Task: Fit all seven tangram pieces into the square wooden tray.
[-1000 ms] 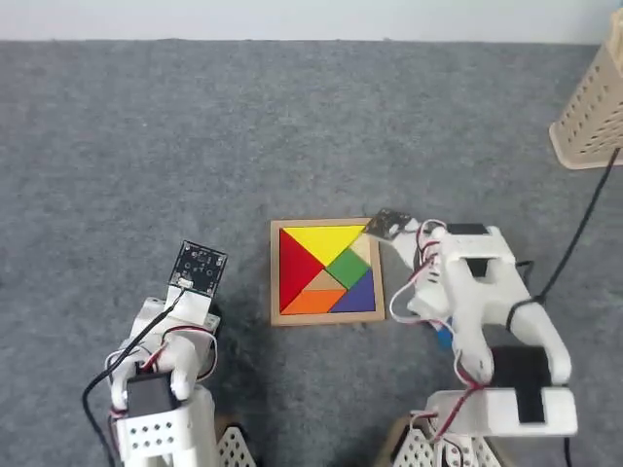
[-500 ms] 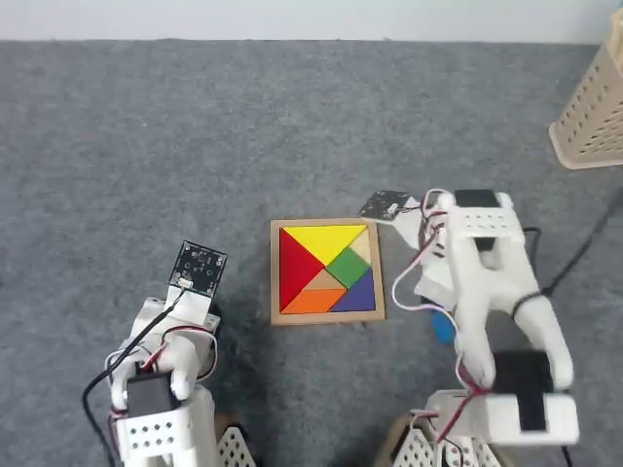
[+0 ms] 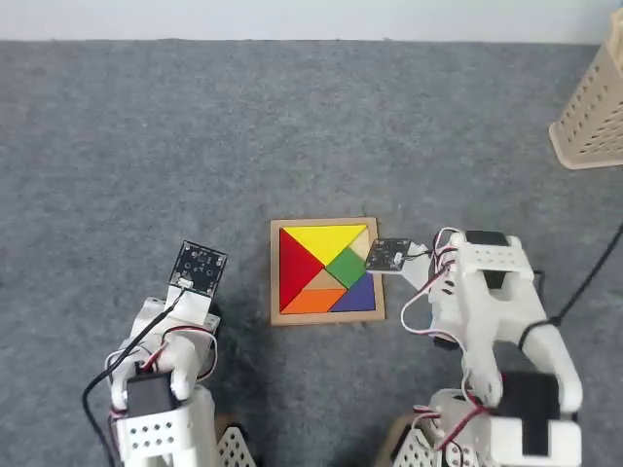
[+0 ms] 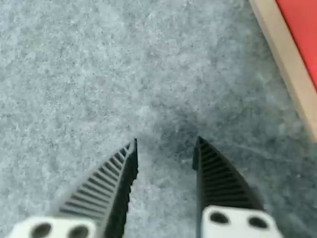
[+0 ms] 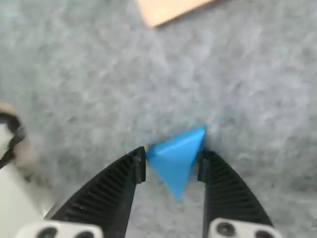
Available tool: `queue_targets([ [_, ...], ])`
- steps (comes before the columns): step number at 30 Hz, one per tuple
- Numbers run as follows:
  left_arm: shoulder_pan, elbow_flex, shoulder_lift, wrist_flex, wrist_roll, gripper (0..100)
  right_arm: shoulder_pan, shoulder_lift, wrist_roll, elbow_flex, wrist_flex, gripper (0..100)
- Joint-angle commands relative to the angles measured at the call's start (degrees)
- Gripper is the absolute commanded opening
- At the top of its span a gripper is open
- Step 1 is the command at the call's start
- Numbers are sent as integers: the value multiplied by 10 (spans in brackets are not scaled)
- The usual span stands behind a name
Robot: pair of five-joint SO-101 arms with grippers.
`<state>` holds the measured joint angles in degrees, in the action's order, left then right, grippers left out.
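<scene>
The square wooden tray [image 3: 275, 272] lies mid-table holding yellow [image 3: 321, 241], red [image 3: 295, 272], green [image 3: 346, 266], orange [image 3: 313, 302] and purple [image 3: 358, 292] pieces. A bare wood patch [image 3: 362, 245] shows by its right rim. A blue triangle [image 5: 174, 157] lies on the carpet near a tray corner [image 5: 168, 10]. My right gripper [image 5: 172, 153] straddles it with both fingers against its sides. The right arm [image 3: 487, 292] stands just right of the tray and covers that piece from above. My left gripper [image 4: 166, 146] is open over bare carpet beside the tray rim [image 4: 285, 64].
A tan perforated holder [image 3: 592, 107] stands at the back right edge. The left arm [image 3: 170, 341] sits at the front left, well off the tray. Grey carpet stretches open behind the tray.
The right arm swung from the tray's top right corner outward, then pulled back and came down over the blue triangle, which now sits between its fingers. The left arm has not moved.
</scene>
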<state>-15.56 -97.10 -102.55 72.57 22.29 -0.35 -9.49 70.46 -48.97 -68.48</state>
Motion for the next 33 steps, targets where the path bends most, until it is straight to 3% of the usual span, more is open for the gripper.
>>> queue_targets([
  [1, 0, 4, -5, 2, -4, 176, 6, 31, -40, 1, 58, 184],
  [7, 0, 4, -5, 2, -4, 176, 5, 46, -127, 37, 77, 141],
  [13, 0, 4, -5, 2, -4, 176, -6, 49, -283, 93, 72, 42],
  [17, 0, 4, -5, 2, -4, 176, -40, 49, -356, 142, 18, 39],
  [27, 0, 4, -5, 2, -4, 176, -152, 51, -644, 326, -48, 41],
  [33, 0, 4, -5, 2, -4, 176, -228, 117, -672, 408, -43, 39],
])
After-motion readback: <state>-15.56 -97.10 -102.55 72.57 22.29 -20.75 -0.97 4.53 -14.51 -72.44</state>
